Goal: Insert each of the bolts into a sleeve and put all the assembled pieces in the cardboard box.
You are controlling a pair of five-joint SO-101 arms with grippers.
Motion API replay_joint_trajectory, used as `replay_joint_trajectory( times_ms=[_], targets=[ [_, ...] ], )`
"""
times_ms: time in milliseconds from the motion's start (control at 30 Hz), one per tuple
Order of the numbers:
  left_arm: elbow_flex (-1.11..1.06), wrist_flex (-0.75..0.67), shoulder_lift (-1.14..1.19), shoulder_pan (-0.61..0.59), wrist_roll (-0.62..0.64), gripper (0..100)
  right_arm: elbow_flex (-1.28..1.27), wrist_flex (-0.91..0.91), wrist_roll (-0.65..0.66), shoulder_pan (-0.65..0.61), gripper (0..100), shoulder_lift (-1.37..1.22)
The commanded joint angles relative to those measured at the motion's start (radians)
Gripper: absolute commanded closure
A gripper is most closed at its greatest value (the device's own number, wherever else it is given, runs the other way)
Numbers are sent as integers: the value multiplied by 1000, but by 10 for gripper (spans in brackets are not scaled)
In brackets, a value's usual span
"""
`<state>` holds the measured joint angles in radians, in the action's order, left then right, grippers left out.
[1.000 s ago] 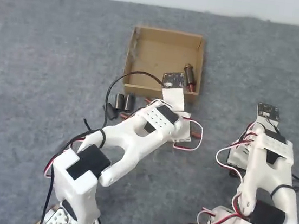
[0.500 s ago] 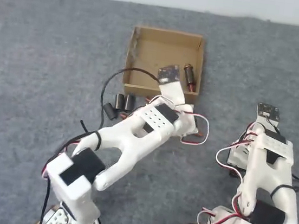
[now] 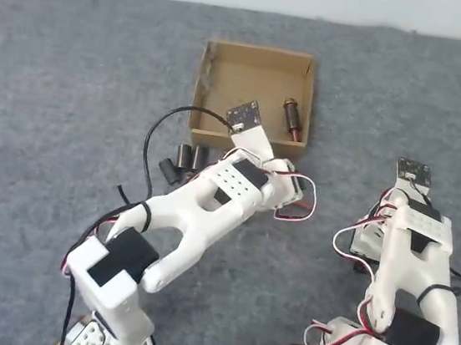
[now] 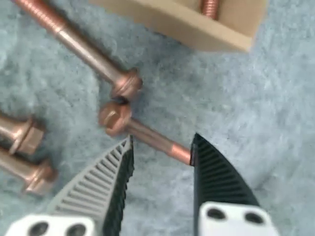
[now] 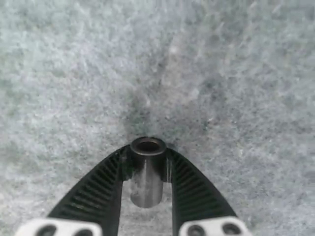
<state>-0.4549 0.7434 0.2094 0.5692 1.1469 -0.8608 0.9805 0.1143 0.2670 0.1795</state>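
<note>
While the left end effector (image 4: 162, 139) is hovering open just outside the cardboard box (image 4: 197, 29), the target bolt (image 4: 147, 135) is lying flat on the desk, its long axis crossing the gap between the fingers and its head just beside a second bolt (image 4: 78, 44). Left arm is sitting nearer. Right end effector (image 5: 146, 155) is gripping a black sleeve (image 5: 146, 184) upright, apart from the box.

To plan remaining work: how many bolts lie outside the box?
4: one bolt under the open left hand, one head to head with it, two beside them. Others may be hidden.
</note>
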Motion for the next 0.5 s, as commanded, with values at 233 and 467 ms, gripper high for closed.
replay_joint_trajectory(
  times_ms=[233, 467],
  targets=[
    [147, 32, 127, -12, 9, 814, 8, -15, 14, 8, 991, 56],
    [214, 115, 161, -5, 9, 816, 8, -13, 14, 8, 991, 56]
  ],
)
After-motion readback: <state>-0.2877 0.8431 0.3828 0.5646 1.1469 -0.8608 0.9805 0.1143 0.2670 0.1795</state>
